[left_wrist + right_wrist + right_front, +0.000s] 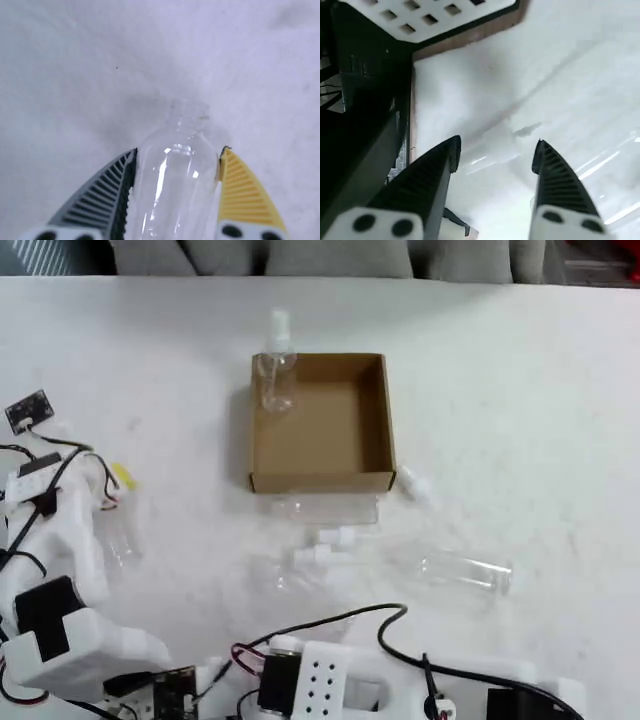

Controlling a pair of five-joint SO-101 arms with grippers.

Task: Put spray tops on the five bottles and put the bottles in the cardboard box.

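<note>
One capped bottle (275,375), spray top already on, stood upright in the far left corner of the cardboard box (320,481) as the high view showed it. Your left gripper (178,151) was clamped on a held bottle (172,195). The black finger (107,192) and the yellow finger (242,190) pressed against either side of its clear body. Its bare neck pointed away over the white table (520,390). From above, that bottle sat well to the left of the box, beside the left arm. Your right gripper (497,144) hung over the table with its fingers spread and nothing gripped between them.

Two uncapped bottles lay on their sides in front of the box: a near bottle (325,508) just beside the box's front wall, and a right-hand bottle (465,573) further out. Loose spray tops (335,537) lay between them, and a lone spray top (413,483) lay by the box's near right corner. You had a faint clear shape (295,580) just past those tops that might have been another bottle; against the white I couldn't tell.
</note>
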